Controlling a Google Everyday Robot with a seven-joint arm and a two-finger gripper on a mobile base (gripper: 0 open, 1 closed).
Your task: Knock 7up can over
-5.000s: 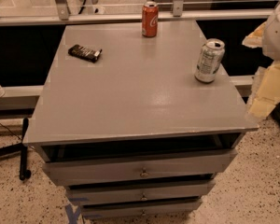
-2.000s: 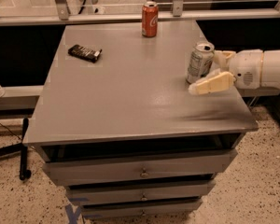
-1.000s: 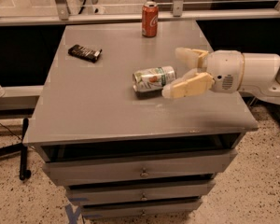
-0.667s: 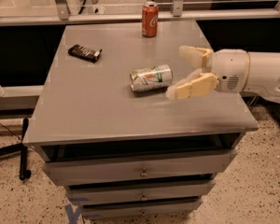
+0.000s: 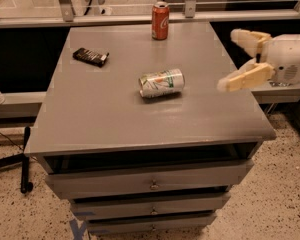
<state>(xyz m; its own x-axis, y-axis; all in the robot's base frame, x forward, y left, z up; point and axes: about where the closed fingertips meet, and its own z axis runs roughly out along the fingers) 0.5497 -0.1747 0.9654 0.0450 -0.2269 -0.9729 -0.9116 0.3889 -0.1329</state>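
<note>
The 7up can (image 5: 161, 83), silvery-white with green print and small orange marks, lies on its side near the middle of the grey table top (image 5: 105, 114), its length running left to right. My gripper (image 5: 238, 58) hangs over the table's right edge, well to the right of the can and not touching it. Its two cream fingers are spread wide apart with nothing between them.
A red cola can (image 5: 160, 20) stands upright at the table's far edge. A small dark wrapped bar (image 5: 90, 57) lies at the far left. The table has drawers (image 5: 150, 184) below its front. A glass rail (image 5: 140, 4) runs behind the table.
The 7up can stood upright at the right side; my gripper swept in, tipped it and pushed it left onto its side. Since then my gripper has drawn back to the right edge.
</note>
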